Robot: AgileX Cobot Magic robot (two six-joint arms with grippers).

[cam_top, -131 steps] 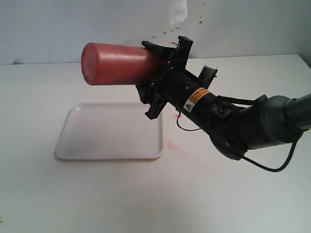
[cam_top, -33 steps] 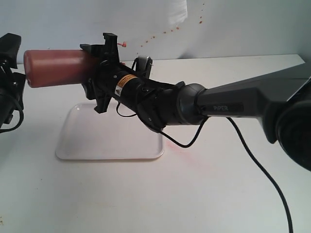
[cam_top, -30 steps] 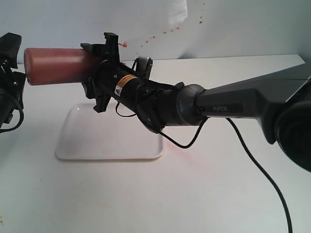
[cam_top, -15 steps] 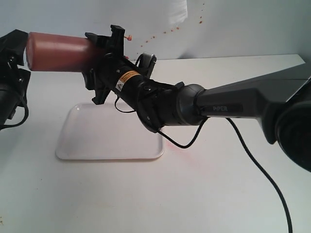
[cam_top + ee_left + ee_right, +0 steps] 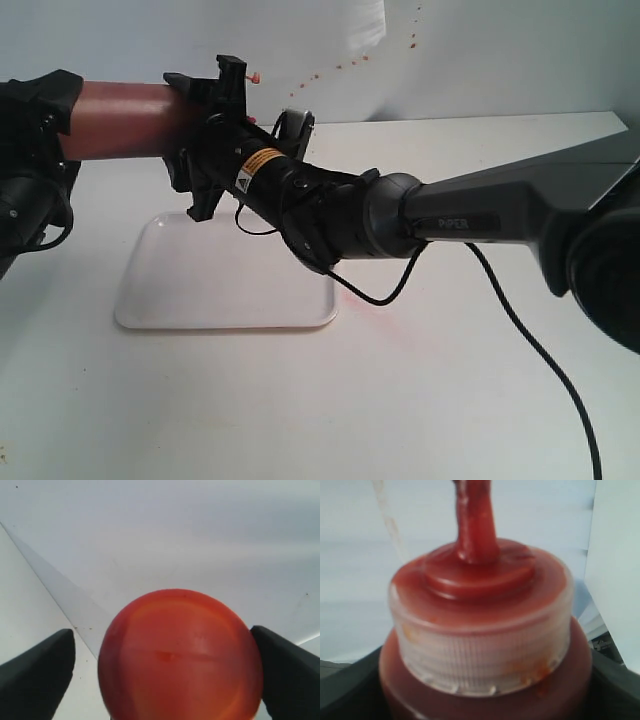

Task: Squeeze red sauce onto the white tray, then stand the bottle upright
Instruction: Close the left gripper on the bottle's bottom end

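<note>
The right gripper (image 5: 207, 135) pinches the bottle (image 5: 120, 120) sideways above the tray (image 5: 225, 295). The left gripper (image 5: 48, 130) stands spread around its base.

Tabletop (image 5: 300, 400): white, matte, flat, filling the scene from the near edge to the far wall.

- White tray (image 5: 225, 290): rectangular, rounded corners, low raised rim; lies flat on the left half, long side running left to right.
- Pink smear (image 5: 365, 305): faint stain just right of the tray's near-right corner.
- Black cable (image 5: 540, 360): thin, crosses the right part toward the near edge.
- Specks (image 5: 3, 455): tiny, brownish, at the near-left corner.
</note>
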